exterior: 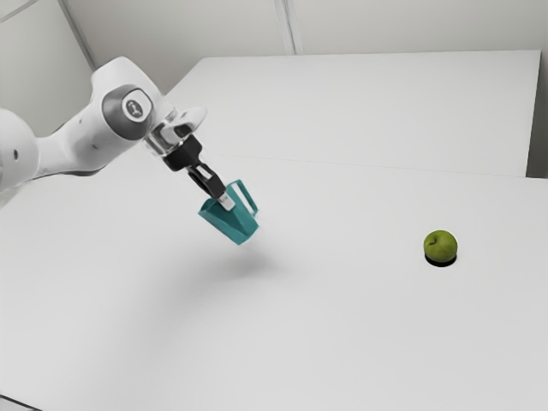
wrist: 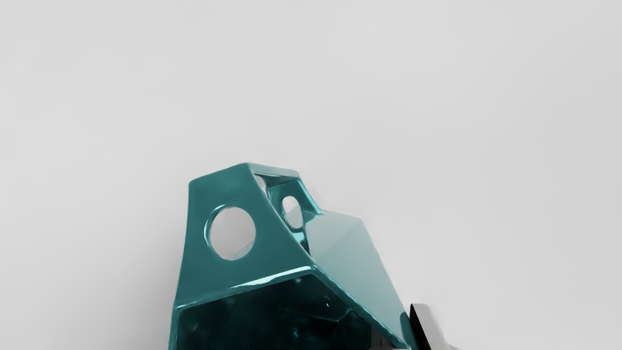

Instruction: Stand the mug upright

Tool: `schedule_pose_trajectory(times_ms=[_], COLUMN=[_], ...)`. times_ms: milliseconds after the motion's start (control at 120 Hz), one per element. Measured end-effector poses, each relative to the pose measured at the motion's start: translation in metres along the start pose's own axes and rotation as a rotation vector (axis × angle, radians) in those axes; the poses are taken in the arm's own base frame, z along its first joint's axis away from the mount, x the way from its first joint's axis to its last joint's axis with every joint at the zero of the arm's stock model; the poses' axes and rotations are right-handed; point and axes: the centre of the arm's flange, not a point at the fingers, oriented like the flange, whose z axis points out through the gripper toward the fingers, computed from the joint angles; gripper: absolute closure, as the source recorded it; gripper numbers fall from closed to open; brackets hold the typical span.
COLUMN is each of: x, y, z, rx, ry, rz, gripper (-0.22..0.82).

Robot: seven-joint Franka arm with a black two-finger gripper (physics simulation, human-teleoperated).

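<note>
The teal mug (exterior: 231, 224) hangs tilted above the white table, held by the gripper (exterior: 226, 202) at its upper side. Its handle points up and toward the exterior view's right. In the wrist view the mug (wrist: 350, 253) turns its dark open mouth toward the camera, with the handle and its round holes beyond the mouth. The gripper (wrist: 402, 339) pinches the mug's wall there: one finger (wrist: 427, 325) presses on the outside, and the other is mostly hidden in the mouth.
A green apple (exterior: 441, 246) rests on the white table (exterior: 342, 342), well toward the exterior view's right from the mug. The mug's soft shadow falls on the tabletop below it. Pale walls stand behind.
</note>
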Motion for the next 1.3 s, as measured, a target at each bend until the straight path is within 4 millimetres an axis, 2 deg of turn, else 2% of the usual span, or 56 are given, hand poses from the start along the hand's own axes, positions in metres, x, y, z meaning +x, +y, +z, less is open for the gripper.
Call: schedule_pose_trajectory(times_ms=[108,200,367,550,758,1067,1125,1225,1300], x=[-0.012,-0.007,0.009,0.005,0.005,0.002,0.0,0.0,0.003], y=[-0.025,-0.024,-0.006,-0.026,-0.036,-0.045,-0.046,-0.044,-0.036], z=[-0.024,-0.032,-0.01,0.02,0.056,0.076,0.078,0.078,0.068], rx=[0.14,0.235,0.321,0.363,0.376,0.385,0.384,0.381,0.383], ry=[-0.088,-0.146,-0.212,-0.261,-0.304,-0.317,-0.319,-0.315,-0.297], rz=[-0.049,-0.061,-0.072,-0.16,-0.232,-0.323,-0.336,-0.353,-0.359], gripper=[0.79,0.79,0.79,0.79,0.79,0.78,0.72,0.49,0.35])
